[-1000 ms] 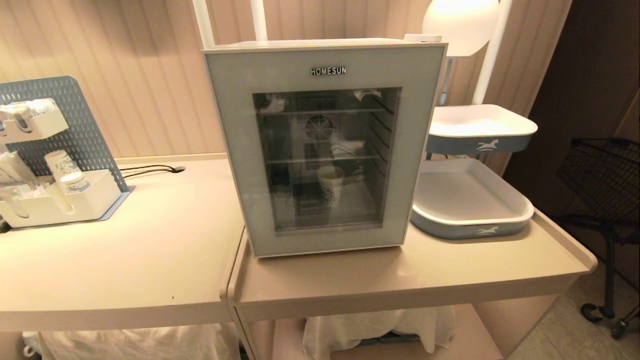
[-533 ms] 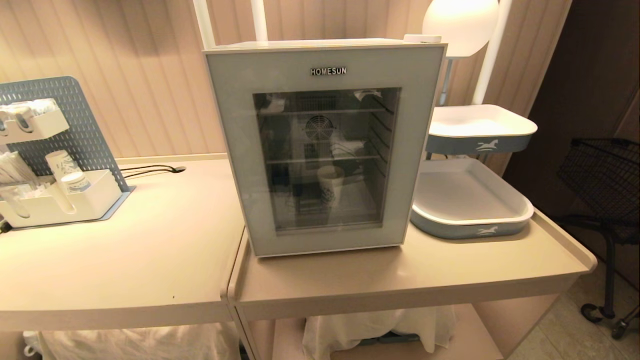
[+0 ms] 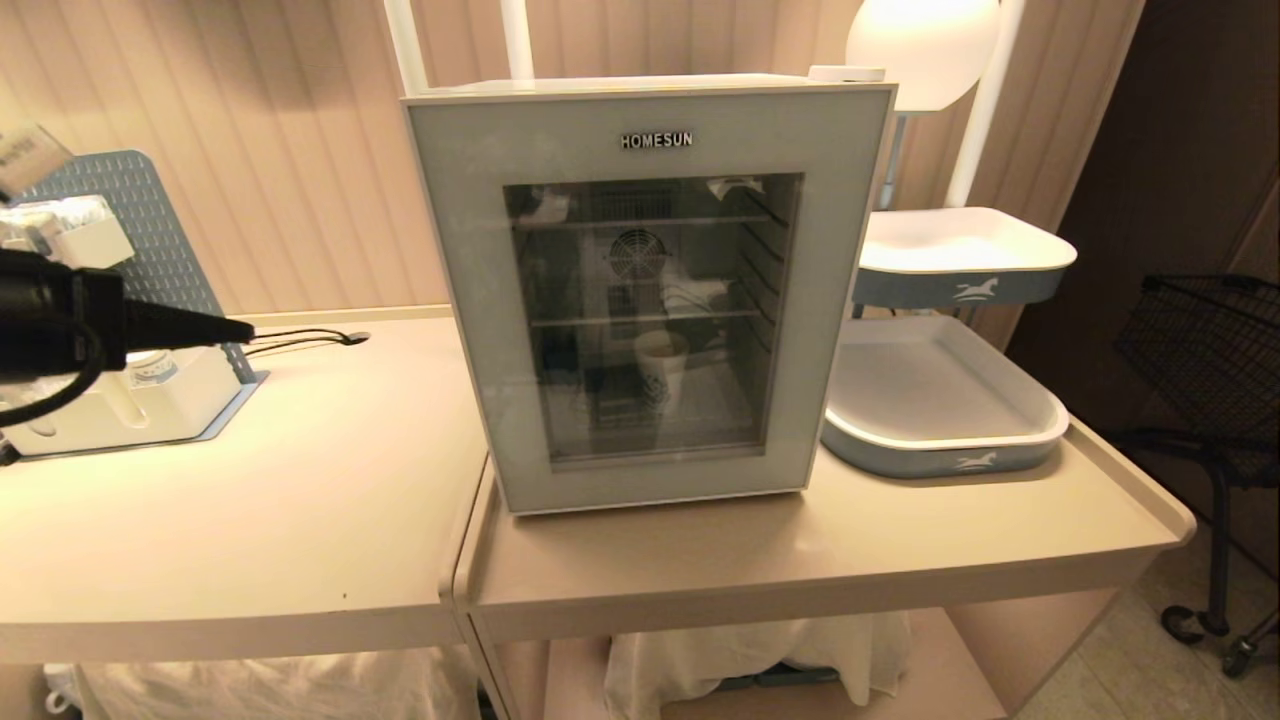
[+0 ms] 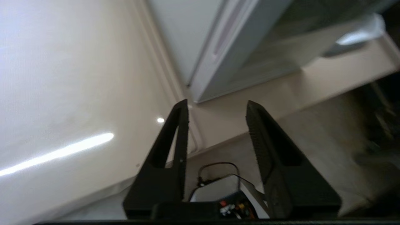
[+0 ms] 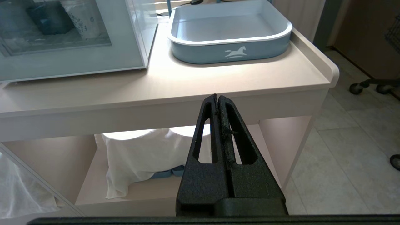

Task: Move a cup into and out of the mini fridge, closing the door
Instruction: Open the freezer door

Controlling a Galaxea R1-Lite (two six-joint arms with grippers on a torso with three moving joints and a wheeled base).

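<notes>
Pale grey-blue is the frame of the door [image 3: 648, 300], and it sits shut on the front of the mini fridge [image 3: 640, 90], with the word "HOMESUN" above the dark glass. Through this glass I see the cup [image 3: 661, 372]; it stands upright on the lower level inside, under the middle wire shelf and below the round fan at the back. The mini fridge stands on the beige tabletop [image 3: 800, 560].

My left end effector [image 3: 235, 329] is at the far left of the head view, above the tabletop and well apart from the mini fridge. It points toward the mini fridge, and behind it stand a blue pegboard organiser [image 3: 150, 215] and a black cable [image 3: 300, 338]. In the left wrist view my left end effector [image 4: 217, 107] has its two fingers [image 4: 175, 137] spread apart with a clear gap, and nothing is between them.

My right end effector [image 5: 217, 97] hangs low in front of the tabletop edge. Its two fingers are pressed together and it holds nothing. To the right of the mini fridge a blue tray [image 3: 940, 455] with a white inside rests on the tabletop, and a second tray [image 3: 960, 285] sits higher on a stand. White cloth [image 5: 137, 156] lies on the shelf under the tabletop.
</notes>
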